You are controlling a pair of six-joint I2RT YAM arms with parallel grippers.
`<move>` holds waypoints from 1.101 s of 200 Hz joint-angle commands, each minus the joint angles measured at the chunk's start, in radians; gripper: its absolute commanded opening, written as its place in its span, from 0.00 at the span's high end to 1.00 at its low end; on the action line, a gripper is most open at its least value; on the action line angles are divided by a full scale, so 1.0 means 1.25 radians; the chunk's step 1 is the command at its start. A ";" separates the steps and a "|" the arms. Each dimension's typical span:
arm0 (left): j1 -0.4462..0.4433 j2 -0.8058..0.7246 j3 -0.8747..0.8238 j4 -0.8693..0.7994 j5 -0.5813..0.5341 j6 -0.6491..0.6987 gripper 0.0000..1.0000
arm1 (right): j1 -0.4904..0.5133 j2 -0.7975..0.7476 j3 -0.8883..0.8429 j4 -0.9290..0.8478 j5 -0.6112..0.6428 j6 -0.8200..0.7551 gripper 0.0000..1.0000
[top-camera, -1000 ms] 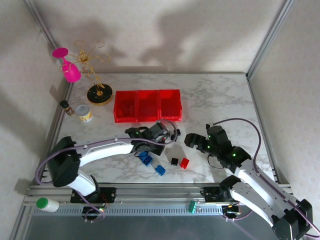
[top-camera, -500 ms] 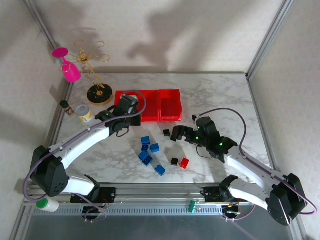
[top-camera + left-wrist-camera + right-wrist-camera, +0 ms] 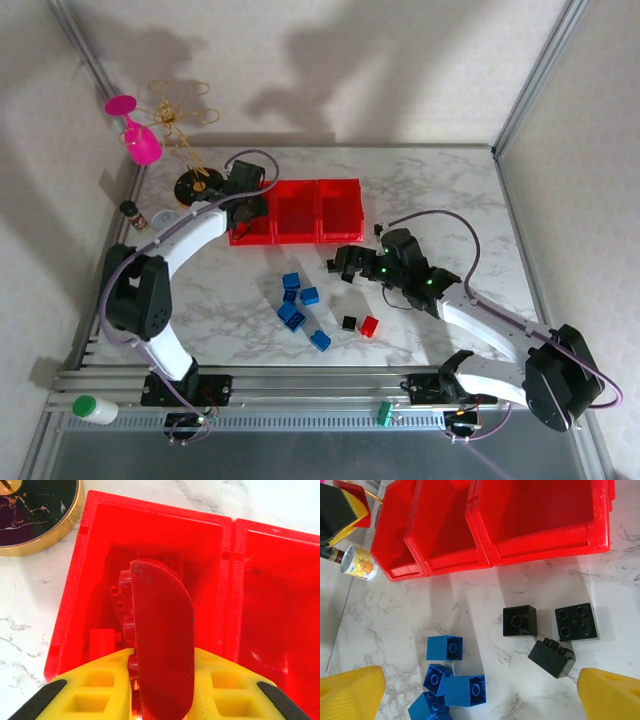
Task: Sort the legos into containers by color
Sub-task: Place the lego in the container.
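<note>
Containers (image 3: 340, 236) stand in a row at the back of the table (image 3: 440, 200). My left gripper (image 3: 162, 670) hangs over the leftmost one, fingers clamped on a red lego (image 3: 162, 630), ready to drop I judge. My right gripper (image 3: 347, 266), fingers wide, hovers above the black legos (image 3: 520, 620), beside the blue legos (image 3: 445, 647). The table is veined marble, with pale walls (image 3: 350, 70) around.
</note>
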 commanded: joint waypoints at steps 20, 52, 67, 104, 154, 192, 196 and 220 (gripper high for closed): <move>0.022 0.104 0.088 0.013 -0.055 -0.008 0.88 | 0.006 0.015 0.035 0.019 0.019 -0.020 0.01; 0.022 0.148 0.108 0.009 -0.050 0.002 0.72 | 0.007 0.017 0.040 0.011 0.031 -0.026 0.01; 0.022 0.152 0.105 0.008 -0.062 0.003 0.65 | 0.007 0.018 0.042 0.010 0.035 -0.027 0.01; 0.022 0.126 0.102 -0.004 -0.049 0.005 0.58 | 0.007 0.020 0.046 -0.002 0.042 -0.031 0.01; 0.001 0.010 0.066 -0.007 0.002 -0.005 0.56 | -0.019 0.003 0.046 -0.048 0.064 -0.016 0.01; -0.076 -0.101 -0.001 0.000 0.033 -0.029 0.52 | -0.074 -0.027 0.029 -0.089 0.062 -0.003 0.01; -0.090 -0.110 -0.007 -0.003 0.035 -0.030 0.52 | -0.079 -0.031 0.026 -0.094 0.062 -0.003 0.01; -0.173 -0.162 -0.050 -0.011 0.038 -0.060 0.49 | -0.107 -0.058 0.013 -0.127 0.074 0.000 0.01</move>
